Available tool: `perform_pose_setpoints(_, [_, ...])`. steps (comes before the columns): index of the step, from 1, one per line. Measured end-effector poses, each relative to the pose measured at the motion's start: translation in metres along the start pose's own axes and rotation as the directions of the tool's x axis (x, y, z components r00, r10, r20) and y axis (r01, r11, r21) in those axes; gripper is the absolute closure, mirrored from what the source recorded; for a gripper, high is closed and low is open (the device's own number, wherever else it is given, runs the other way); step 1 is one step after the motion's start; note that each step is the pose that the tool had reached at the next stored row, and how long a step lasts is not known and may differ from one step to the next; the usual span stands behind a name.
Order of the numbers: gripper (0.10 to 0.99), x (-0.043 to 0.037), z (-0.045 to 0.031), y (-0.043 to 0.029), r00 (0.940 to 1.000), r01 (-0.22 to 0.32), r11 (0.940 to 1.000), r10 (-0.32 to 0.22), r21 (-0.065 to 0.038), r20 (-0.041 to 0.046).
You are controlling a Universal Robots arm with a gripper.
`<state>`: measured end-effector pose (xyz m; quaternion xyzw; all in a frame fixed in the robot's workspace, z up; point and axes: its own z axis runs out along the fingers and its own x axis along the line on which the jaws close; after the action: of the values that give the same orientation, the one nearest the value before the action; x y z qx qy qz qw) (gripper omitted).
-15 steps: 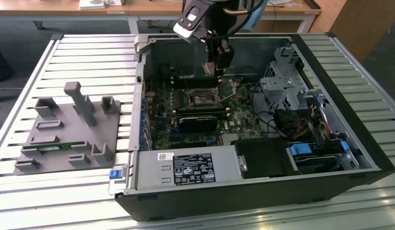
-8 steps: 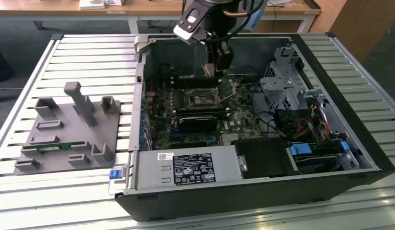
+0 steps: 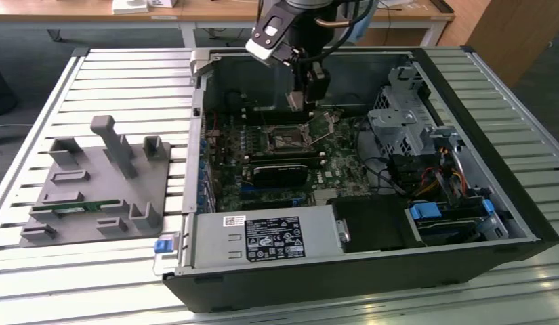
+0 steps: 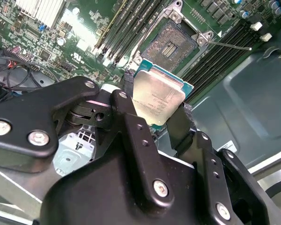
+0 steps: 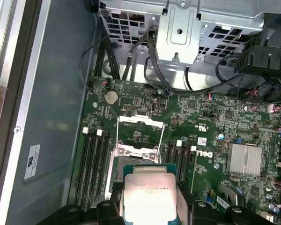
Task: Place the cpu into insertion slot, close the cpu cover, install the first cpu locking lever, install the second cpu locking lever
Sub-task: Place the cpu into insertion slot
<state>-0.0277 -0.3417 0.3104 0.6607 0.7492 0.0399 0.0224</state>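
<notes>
The cpu (image 4: 155,96) is clamped by two opposite edges between the gripper's (image 4: 157,93) black fingers (image 4: 131,117). It hangs clear of the insertion slot (image 4: 171,42), whose dark centre lies bare. The cpu cover (image 5: 139,121) stands swung back, and a thin locking lever (image 4: 229,45) lies off to one side, so nothing seems to block the way in. In the exterior view the gripper (image 3: 302,101) is at upper centre of the frame, and the slot (image 3: 284,140) sits just below it, mid-frame, on the motherboard (image 3: 261,183) inside the computer case (image 3: 496,203). To do this step well, probably square the chip's corners to the socket rim, keep it level, and lower it straight with no sideways slide.
</notes>
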Motion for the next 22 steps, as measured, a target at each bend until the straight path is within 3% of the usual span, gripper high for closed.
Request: perform_pose_setpoints(22, [0.553,-0.0002,0.0130,-0.0012,1.0000,0.000,1.0000,0.000,0.000,0.0001])
